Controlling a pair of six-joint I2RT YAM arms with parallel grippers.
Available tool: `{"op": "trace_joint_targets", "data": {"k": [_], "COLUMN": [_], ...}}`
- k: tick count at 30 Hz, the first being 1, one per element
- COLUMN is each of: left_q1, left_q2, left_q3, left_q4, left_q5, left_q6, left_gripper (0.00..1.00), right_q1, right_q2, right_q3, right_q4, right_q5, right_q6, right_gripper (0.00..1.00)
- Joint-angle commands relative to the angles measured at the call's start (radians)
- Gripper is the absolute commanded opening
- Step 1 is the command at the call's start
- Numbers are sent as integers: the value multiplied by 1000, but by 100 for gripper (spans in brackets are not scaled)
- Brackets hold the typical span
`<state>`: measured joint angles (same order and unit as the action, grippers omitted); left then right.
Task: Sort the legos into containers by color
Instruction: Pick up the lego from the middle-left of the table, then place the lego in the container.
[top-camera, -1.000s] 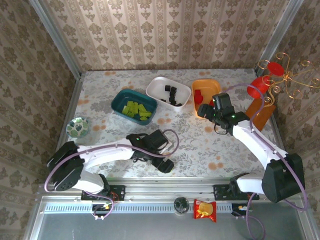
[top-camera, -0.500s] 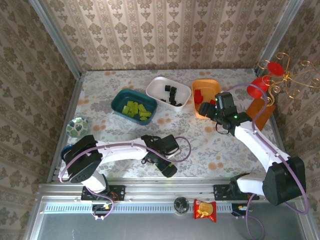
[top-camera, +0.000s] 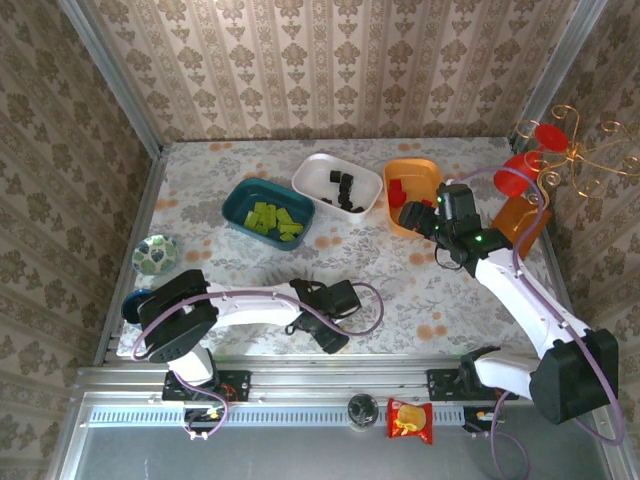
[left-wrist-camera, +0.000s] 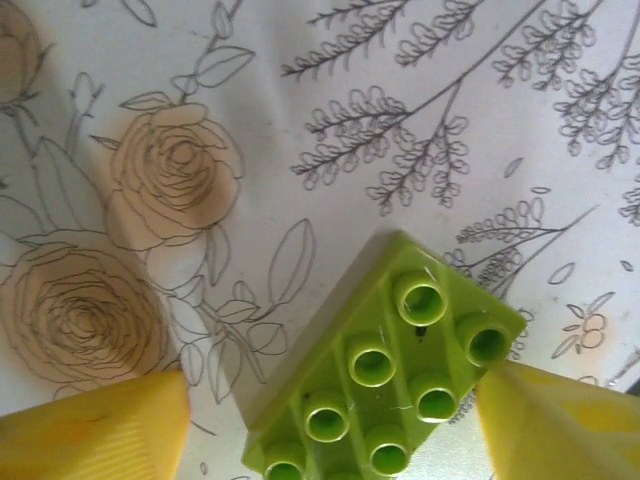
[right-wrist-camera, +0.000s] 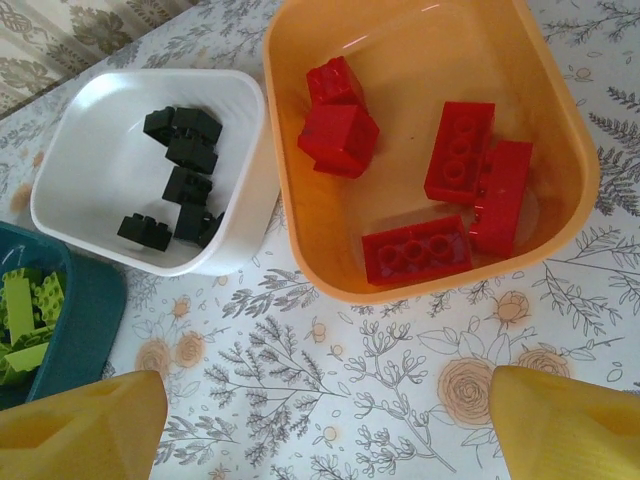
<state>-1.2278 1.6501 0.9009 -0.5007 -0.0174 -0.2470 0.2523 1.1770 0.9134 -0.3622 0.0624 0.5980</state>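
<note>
Wrist cameras show left gripper (left-wrist-camera: 330, 405) closing around a green lego (left-wrist-camera: 385, 365), right gripper (right-wrist-camera: 325, 420) released near the orange container (right-wrist-camera: 286, 180).

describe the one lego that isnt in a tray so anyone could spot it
On the flowered table, near its front edge, between the left gripper's yellow fingers, lies a lime-green brick, studs up. It is alone on the cloth; the other green ones sit in the teal tray.
</note>
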Motion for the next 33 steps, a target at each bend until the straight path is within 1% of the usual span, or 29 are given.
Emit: {"op": "trace_joint_targets", "data": {"k": [1, 3, 8, 14, 18, 21, 25, 27, 29, 31, 33], "left_q1": [0, 5, 18, 70, 119, 187, 299, 352, 399, 466, 536], "left_q2": [54, 51, 41, 4, -58, -137, -274, -320, -333, -313, -288], "left_q3": [-31, -33, -34, -45, -43, -47, -41, -24, 10, 57, 84], "left_q4": [78, 70, 63, 88, 85, 102, 152, 176, 179, 173, 212], "left_q5": [40, 44, 31, 42, 18, 0, -36, -73, -125, -180, -209], "left_q6": [10, 12, 7, -10, -14, -33, -43, -36, -21, -14, -3], "left_gripper": [62, 51, 38, 28, 24, 21, 21, 21, 20, 19, 18], "right_q1": [-4, -4, -5, -6, -10, -14, -20, -22, -24, -25, -25], "right_q2": [-23, -21, -9, 1, 6, 8, 6, 5, 3, 0, -3], "right_q3": [10, 13, 9, 7, 1, -5, -7, -5, -5, -5, -13], "right_q4": [-3, -3, 3, 7, 14, 18, 23, 25, 25, 22, 28], "right_q5": [6, 6, 5, 2, -4, -13, -21, -25, -30, -34, -35], "right_q6": [-9, -10, -7, -5, -1, 3, 8, 9, 11, 11, 13], "right_gripper": [85, 86, 86, 86, 86, 86, 86, 86, 86, 86, 86]}}
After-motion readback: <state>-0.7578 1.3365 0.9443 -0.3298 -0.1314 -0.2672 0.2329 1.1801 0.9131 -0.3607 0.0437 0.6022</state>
